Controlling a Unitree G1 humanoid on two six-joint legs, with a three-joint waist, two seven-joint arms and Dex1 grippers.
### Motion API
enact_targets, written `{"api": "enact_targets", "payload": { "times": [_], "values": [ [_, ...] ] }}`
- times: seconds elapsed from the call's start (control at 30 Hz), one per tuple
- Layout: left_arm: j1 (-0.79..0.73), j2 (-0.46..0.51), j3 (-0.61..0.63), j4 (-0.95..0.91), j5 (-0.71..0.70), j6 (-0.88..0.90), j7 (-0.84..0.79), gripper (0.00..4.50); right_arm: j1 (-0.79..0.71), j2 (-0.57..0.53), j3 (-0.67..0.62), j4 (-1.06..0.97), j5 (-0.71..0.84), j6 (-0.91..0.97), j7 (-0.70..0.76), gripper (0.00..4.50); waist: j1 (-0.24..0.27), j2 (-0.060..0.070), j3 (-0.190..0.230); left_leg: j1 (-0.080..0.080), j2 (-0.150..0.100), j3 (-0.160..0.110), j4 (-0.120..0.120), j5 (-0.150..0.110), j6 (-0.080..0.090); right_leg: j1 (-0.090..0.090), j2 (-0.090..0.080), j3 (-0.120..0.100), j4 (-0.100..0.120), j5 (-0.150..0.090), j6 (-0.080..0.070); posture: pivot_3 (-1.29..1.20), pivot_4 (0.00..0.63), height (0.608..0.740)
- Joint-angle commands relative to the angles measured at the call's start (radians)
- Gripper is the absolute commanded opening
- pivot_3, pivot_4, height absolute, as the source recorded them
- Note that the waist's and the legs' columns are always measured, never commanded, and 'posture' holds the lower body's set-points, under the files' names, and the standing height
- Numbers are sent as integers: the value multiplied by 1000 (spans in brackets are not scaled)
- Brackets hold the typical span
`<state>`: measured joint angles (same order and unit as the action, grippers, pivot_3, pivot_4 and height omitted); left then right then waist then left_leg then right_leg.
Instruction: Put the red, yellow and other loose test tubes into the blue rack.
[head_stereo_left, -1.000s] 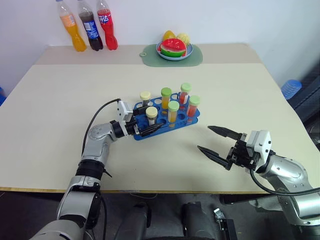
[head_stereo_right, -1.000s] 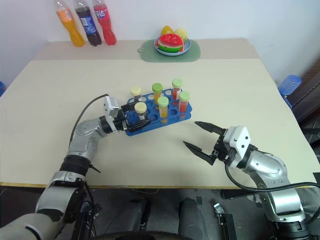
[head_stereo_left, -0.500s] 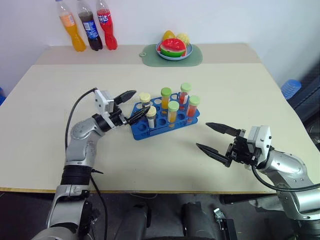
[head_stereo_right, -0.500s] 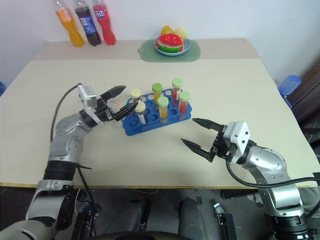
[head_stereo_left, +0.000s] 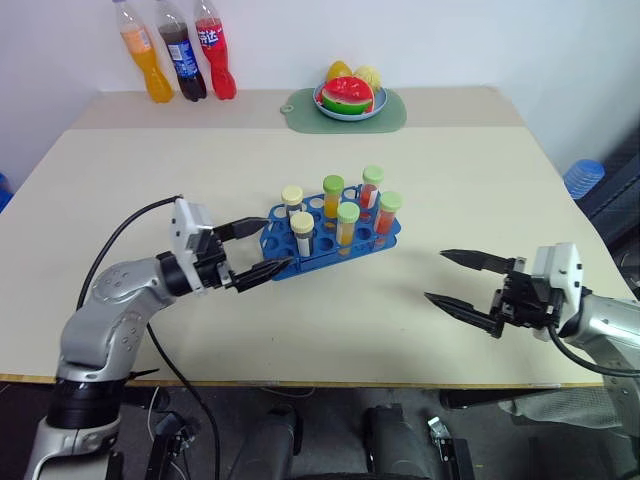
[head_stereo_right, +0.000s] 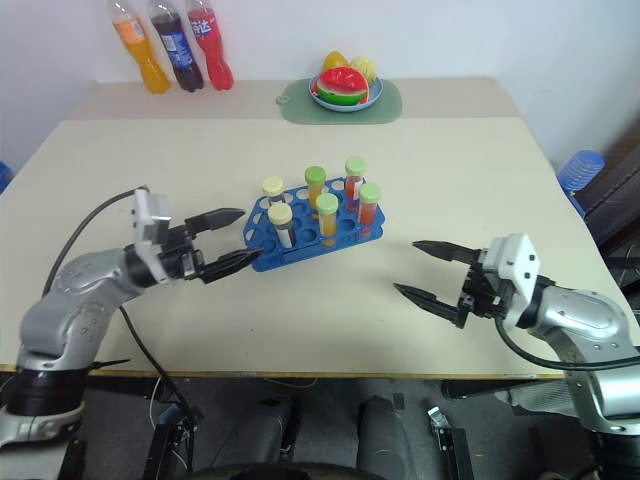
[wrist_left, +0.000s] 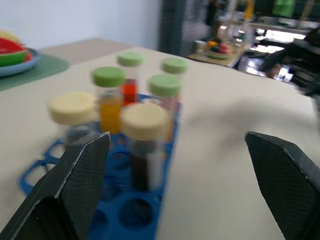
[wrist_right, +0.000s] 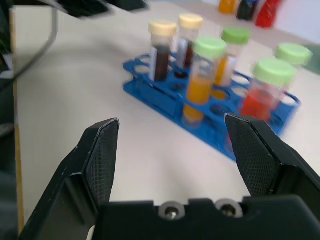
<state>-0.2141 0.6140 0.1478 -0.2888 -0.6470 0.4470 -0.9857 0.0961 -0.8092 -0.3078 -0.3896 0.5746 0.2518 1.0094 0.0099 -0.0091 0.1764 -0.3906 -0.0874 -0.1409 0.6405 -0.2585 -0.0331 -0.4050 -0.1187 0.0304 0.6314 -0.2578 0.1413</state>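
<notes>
Beige matte tabletop (head_stereo_left: 120, 190), mid-surface: perforated blue plastic rack (head_stereo_left: 330, 238) holding six upright capped cylindrical tubes (head_stereo_left: 346, 224). Left gripper (head_stereo_left: 255, 250) just beside its corner and right gripper (head_stereo_left: 465, 284) apart, textured black fingers (wrist_left: 80, 170) spread, empty. Bottle labels illegible.

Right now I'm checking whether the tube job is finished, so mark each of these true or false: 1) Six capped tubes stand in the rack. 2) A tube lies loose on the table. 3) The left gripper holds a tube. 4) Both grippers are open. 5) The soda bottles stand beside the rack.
1) True: six tubes stand upright in the blue rack.
2) False: no tube lies loose on the table.
3) False: the left gripper is open and holds nothing, just short of the rack.
4) True: the right gripper is open too.
5) False: the soda bottles stand at the far edge, well away from the rack.
</notes>
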Motion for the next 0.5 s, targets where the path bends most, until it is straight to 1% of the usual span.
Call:
{"api": "enact_targets", "payload": {
  "times": [0.03, 0.1, 0.23, 0.33, 0.5],
  "values": [
    [69, 42, 92, -82, -52, -23, -35, 4446, 58, -12, -62, -51, 20, 14, 4, 3726, 0, 0, 0, 0, 0, 0, 0, 0, 0, 0, 0, 0, 0, 0, 0, 0, 150, 740],
    [104, 52, 111, -102, -55, -16, -19, 4446, 81, -7, -79, -58, 29, 16, 8, 3726, 1, 0, 0, 0, 2, 0, 0, 0, 0, 0, 0, 0, 0, 0, 0, 0, 150, 740],
    [153, 42, 108, -142, -59, -7, 19, 4446, 88, -12, -74, -49, 22, 16, 22, 3726, 2, 0, 0, 0, 2, 1, 0, 0, 0, 1, -1, 0, -1, 0, 0, 0, 150, 740],
    [192, 52, 105, -152, -49, -19, 4, 4446, 66, -16, -64, -27, 17, 17, 33, 3726, 2, 0, 0, 0, 2, 1, 0, -1, 1, 1, -1, 0, -1, 0, 0, 0, 150, 740],
    [215, 71, 104, -149, -56, -11, -15, 4446, 39, -13, -44, -5, 5, 16, 52, 3726, 2, 0, 0, 0, 2, 1, 0, -1, 1, 1, -1, 0, -1, 0, 0, 0, 150, 740]
  ]
}}
